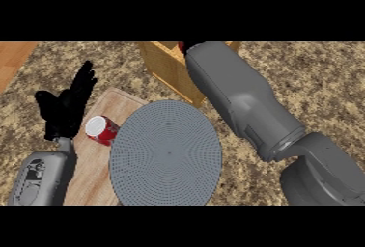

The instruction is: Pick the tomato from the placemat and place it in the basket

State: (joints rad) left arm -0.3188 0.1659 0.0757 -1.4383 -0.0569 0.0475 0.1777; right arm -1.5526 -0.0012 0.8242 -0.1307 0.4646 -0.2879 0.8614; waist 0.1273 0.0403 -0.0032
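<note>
The round grey placemat [165,153] lies in the middle of the counter with nothing on it. At the top stands the wooden basket [170,68]. My right forearm [239,99] reaches up over its right side. The right hand is almost wholly hidden at the picture's top edge, where only a dark sliver [180,44] shows. A small red patch, perhaps the tomato [182,48], peeks out beside it above the basket. My left hand [65,107] rests open at the left, fingers up, holding nothing.
A red can with a white top [102,129] stands on a wooden board [89,166] that lies partly under the placemat's left edge. The counter is speckled brown stone, with a wooden strip [13,55] at the far left.
</note>
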